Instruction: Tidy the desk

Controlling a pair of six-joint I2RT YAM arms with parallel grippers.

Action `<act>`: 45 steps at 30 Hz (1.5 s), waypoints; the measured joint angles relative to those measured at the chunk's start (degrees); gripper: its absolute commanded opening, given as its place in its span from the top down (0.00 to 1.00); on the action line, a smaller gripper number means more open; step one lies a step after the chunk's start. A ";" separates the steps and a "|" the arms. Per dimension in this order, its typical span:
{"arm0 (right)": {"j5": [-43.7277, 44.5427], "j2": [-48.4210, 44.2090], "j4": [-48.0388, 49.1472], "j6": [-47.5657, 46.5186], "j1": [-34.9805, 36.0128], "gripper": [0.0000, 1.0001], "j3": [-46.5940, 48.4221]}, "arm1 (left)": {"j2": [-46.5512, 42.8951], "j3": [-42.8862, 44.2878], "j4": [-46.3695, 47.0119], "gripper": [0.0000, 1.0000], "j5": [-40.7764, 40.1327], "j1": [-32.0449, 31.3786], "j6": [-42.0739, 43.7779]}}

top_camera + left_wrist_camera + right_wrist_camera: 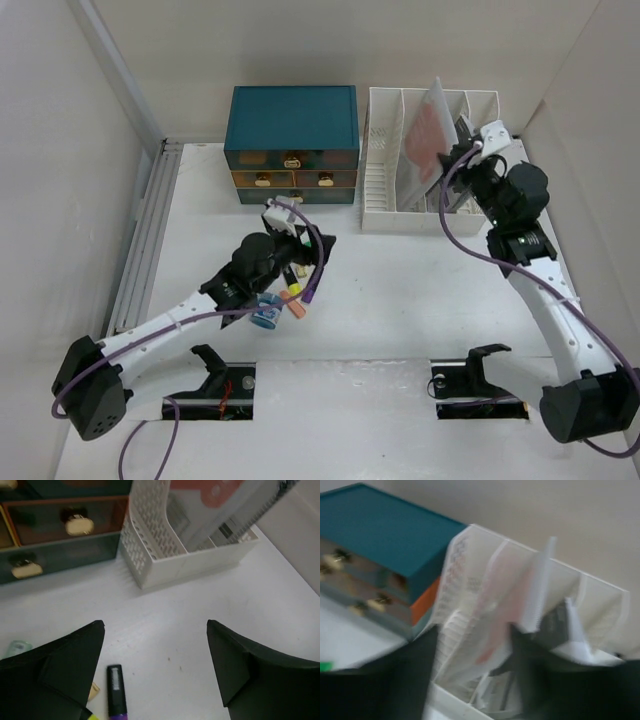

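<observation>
A pile of small desk items, markers and clips among them, lies left of centre on the white table. My left gripper hovers just right of it, open and empty. In the left wrist view the left gripper has a black-capped purple marker by its left finger. A pink-patterned booklet leans in the white file organizer. My right gripper is at the booklet's right edge. The right wrist view is blurred; there the right gripper has its fingers half open either side of the booklet.
A teal chest of drawers stands at the back, left of the organizer. A metal rail runs along the table's left side. Enclosure walls close in on both sides. Two black holders sit at the near edge.
</observation>
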 measured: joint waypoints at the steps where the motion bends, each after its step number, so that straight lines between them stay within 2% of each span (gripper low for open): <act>1: -3.13 1.01 -1.73 0.28 0.00 0.15 1.20 | 0.70 1.51 0.02 0.07 -1.95 0.44 -0.13; 2: -6.84 2.29 -3.08 0.13 0.00 0.00 2.49 | 1.36 3.08 0.07 0.00 -3.72 0.72 -0.37; 9: -27.39 16.96 -16.35 2.12 0.00 0.00 15.17 | 9.18 19.32 -2.60 0.00 -10.75 7.06 -1.05; 11: -30.08 19.17 -18.12 3.06 0.00 0.00 16.52 | 12.39 24.83 -4.76 0.06 -10.86 10.01 -1.11; 13: -31.39 19.56 -19.78 3.80 0.00 0.07 16.41 | 15.10 28.83 -6.36 0.21 -10.21 12.76 -1.29; 15: -32.28 19.30 -20.20 4.46 0.00 0.35 15.98 | 17.49 31.82 -8.17 0.36 -7.69 16.24 -1.51; 16: -32.68 19.15 -20.26 4.61 0.00 0.52 15.80 | 18.49 32.87 -8.87 0.43 -6.32 17.70 -1.46; 17: -33.14 18.88 -20.37 5.01 0.00 0.85 15.56 | 19.80 34.29 -10.19 0.50 -4.26 19.65 -1.49; 18: -33.55 18.58 -20.37 5.33 0.00 0.97 15.17 | 21.00 35.47 -10.88 0.50 -2.27 20.96 -1.73; 20: -33.94 18.03 -20.55 6.19 0.00 1.00 14.51 | 23.10 37.68 -12.46 0.48 1.95 23.43 -1.66; 21: -34.14 17.73 -20.55 6.34 0.00 0.94 14.16 | 23.80 38.23 -13.22 0.47 4.13 24.26 -1.66; 22: -34.25 17.46 -20.52 6.60 0.00 0.75 13.81 | 23.96 38.38 -14.01 0.45 6.45 24.79 -1.42; 23: -34.56 17.14 -20.55 6.75 0.00 0.50 13.42 | 23.96 38.38 -14.99 0.43 8.22 24.98 -1.11; 24: -34.97 16.83 -20.68 6.99 0.00 0.41 13.07 | 23.76 38.18 -15.61 0.42 9.94 25.00 -0.59; 26: -36.24 16.50 -20.48 7.08 -0.02 0.11 12.63 | 22.93 37.09 -16.11 0.41 12.48 25.07 0.28; 27: -36.96 16.46 -20.44 7.30 -0.02 0.00 12.48 | 22.43 36.09 -16.11 0.41 13.38 25.09 0.72; 37: -40.22 18.99 -20.37 7.96 -0.02 0.00 12.31 | 22.93 33.42 -17.77 0.41 14.80 25.86 2.23; 45: -39.39 18.97 -20.31 9.73 -0.02 0.00 12.31 | 31.21 33.55 -17.97 0.41 9.38 25.33 1.79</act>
